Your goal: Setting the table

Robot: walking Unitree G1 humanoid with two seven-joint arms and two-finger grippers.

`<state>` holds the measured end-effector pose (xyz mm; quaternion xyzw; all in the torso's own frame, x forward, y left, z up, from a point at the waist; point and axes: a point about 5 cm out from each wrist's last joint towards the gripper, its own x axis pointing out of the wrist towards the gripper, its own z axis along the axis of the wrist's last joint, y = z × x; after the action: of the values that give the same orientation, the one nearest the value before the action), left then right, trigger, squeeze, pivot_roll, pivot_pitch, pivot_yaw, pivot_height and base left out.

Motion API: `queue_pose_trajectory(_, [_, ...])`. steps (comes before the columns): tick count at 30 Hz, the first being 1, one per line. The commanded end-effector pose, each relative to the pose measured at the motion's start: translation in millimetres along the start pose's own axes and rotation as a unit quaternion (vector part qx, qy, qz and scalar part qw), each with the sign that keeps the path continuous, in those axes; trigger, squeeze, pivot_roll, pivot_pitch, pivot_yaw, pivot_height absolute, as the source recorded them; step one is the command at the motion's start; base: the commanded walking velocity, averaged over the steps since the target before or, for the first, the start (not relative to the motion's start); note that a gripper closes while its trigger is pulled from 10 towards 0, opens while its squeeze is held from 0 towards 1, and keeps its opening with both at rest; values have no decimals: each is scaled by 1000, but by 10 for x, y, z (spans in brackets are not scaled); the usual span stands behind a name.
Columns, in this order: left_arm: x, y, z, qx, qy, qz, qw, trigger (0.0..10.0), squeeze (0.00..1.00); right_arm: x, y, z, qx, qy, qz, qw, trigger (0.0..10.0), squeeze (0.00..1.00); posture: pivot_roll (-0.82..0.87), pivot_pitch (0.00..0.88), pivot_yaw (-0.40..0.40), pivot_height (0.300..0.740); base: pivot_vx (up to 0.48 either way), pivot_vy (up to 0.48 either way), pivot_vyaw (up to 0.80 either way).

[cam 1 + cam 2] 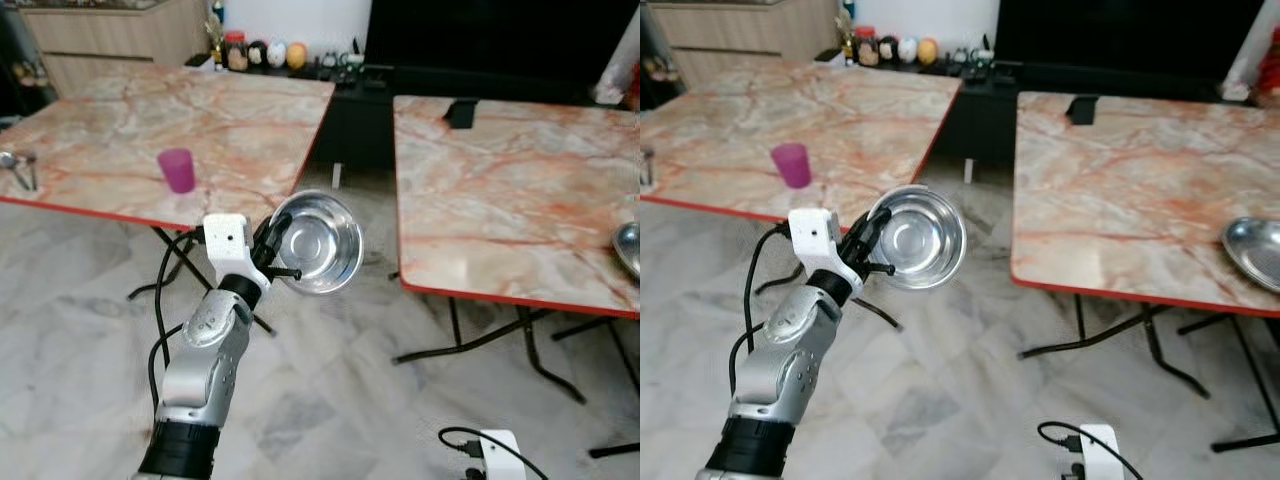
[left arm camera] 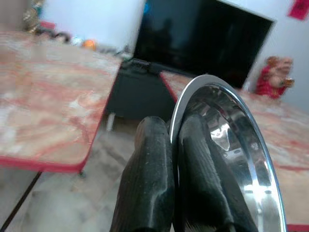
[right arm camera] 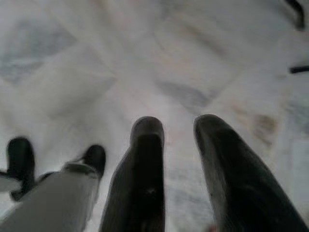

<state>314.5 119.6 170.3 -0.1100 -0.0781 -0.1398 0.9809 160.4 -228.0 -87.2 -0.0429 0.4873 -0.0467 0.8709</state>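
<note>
Bowl [image 1: 317,241] hangs pinched by its rim in our left gripper [image 1: 277,243], tilted on edge over the floor between two desks, the nearer desk [image 1: 150,140] just ahead-left; our right gripper [image 3: 178,169] hangs parted, idle.
</note>
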Motion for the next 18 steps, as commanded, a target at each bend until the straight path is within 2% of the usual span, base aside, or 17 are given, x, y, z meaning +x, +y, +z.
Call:
queue_pose_trajectory(1, [2,15,49,4,-9,5,1000,10000,0,2,-23,30,-1,-6,-3,1000,10000,0,85,0,-42,740,0,-398,0])
queue_pose_trajectory(18, [1,3,37,2,-7,4,1000,10000,0,1,-23,27,6,-4,2,1000,10000,0,85,0,-45,740,0,-399,0])
